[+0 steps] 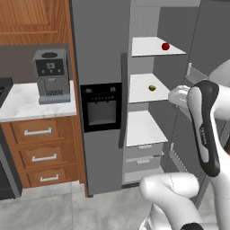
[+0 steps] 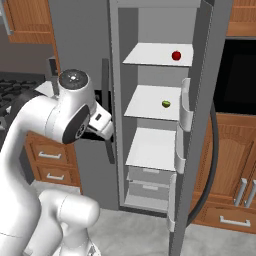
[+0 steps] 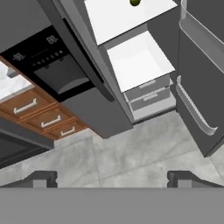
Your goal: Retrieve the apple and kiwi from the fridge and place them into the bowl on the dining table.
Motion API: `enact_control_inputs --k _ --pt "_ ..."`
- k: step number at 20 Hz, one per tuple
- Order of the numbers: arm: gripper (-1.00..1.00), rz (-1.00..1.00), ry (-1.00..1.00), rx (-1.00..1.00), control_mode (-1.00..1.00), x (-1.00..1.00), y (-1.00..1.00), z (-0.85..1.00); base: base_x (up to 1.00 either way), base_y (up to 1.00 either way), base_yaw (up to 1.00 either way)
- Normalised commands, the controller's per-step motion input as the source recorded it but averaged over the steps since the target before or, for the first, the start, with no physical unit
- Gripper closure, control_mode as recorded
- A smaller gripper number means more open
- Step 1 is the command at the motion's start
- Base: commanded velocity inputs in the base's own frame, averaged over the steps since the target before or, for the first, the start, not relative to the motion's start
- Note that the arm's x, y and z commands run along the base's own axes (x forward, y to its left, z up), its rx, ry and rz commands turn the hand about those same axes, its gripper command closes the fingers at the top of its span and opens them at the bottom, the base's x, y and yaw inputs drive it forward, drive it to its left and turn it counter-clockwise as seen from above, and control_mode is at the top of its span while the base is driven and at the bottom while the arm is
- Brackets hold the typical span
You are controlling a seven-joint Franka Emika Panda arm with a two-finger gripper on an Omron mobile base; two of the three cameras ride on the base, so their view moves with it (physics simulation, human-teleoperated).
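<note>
Nearest the camera, the gripper (image 3: 112, 177) shows its two dark fingertips (image 3: 41, 178) standing wide apart with nothing between them, so the claw is released and empty. It looks down at the grey floor in front of the fridge (image 1: 101, 134), whose right door (image 2: 192, 150) is swung open while the left door with the black dispenser panel (image 1: 101, 107) is shut.

Inside, the apple (image 1: 165, 46) sits on the top white shelf (image 1: 150, 46), toward its right. The kiwi (image 1: 152, 88) lies on the middle shelf (image 1: 143, 87) below it, also toward the right. In the hand view the kiwi (image 3: 134, 2) just peeks in at the top edge. Both fruits rest untouched, well apart from the gripper.

To the left of the fridge, a coffee machine (image 1: 51, 75) stands on a marble counter (image 1: 22, 105) above wooden drawers (image 1: 40, 152).

As a judgement, the task is barely begun: the fridge is open, but neither fruit is picked up yet. Left to do is reaching in for each one and carrying both to the bowl on the dining table.
</note>
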Motion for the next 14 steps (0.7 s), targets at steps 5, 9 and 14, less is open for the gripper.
enact_control_inputs --k 5,9,14 --pt "-1.0 -0.01 0.04 -0.01 -1.0 -0.07 0.12 0.0 0.0 0.0 0.0" --pt "-1.0 -0.01 -0.04 -0.07 -1.0 -0.24 0.14 -0.04 0.0 0.0 0.0" --pt "-1.0 -0.02 -0.18 -0.13 -1.0 -0.34 0.16 -0.24 0.0 0.0 0.0"
